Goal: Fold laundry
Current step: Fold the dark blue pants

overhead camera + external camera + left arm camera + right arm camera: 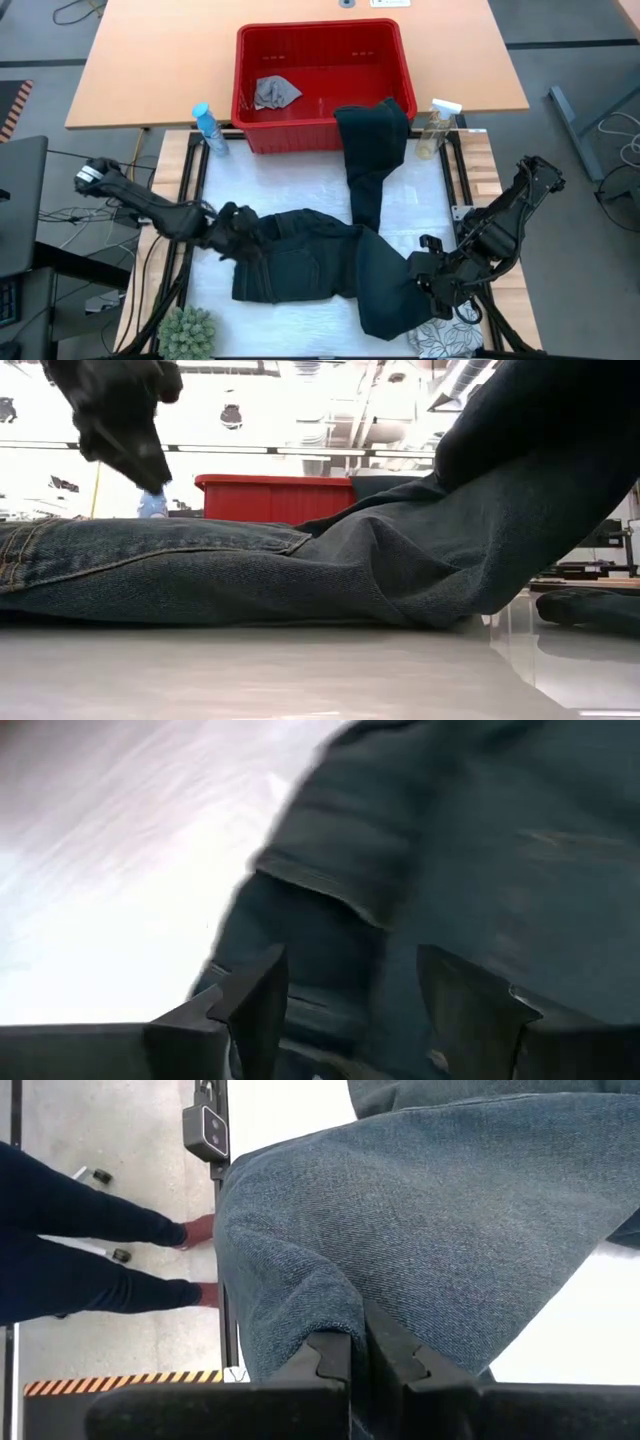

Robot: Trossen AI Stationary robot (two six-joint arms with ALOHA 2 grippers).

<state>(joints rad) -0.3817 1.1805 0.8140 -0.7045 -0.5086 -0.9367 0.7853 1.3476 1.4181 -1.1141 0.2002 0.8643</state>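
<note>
Right gripper (432, 270) clenched on a fold of the dark denim jeans (300, 262) near the worktop's front right corner, pinching one leg's cloth between shut fingers (330, 1355). Left gripper (228, 222) partly open and holding nothing, poised at the waistband end near the left edge, fingers (262, 995) straddling the denim without biting.

Jeans sprawled across the middle of the white worktop (220, 185), one leg running toward the back edge and draped over the front wall of the red plastic basket (320, 80). Small grey cloth (274, 92) left lying inside that basket.

Likely trouble: a pull on the pinched leg dragging the draped leg, tipping or shifting the basket; thin pinch slipping off heavy denim; left fingers closing on one layer only, leaving a crooked fold.

Blue spray bottle (208, 128) and clear spray bottle (436, 128) standing at the basket's two front corners, both within reach of a swept leg. Small green plant (188, 332) at the front left corner. Patterned cloth (448, 340) peeking out at the front edge beneath the right gripper. A person's legs (90, 1250) visible on the floor beyond the table.
</note>
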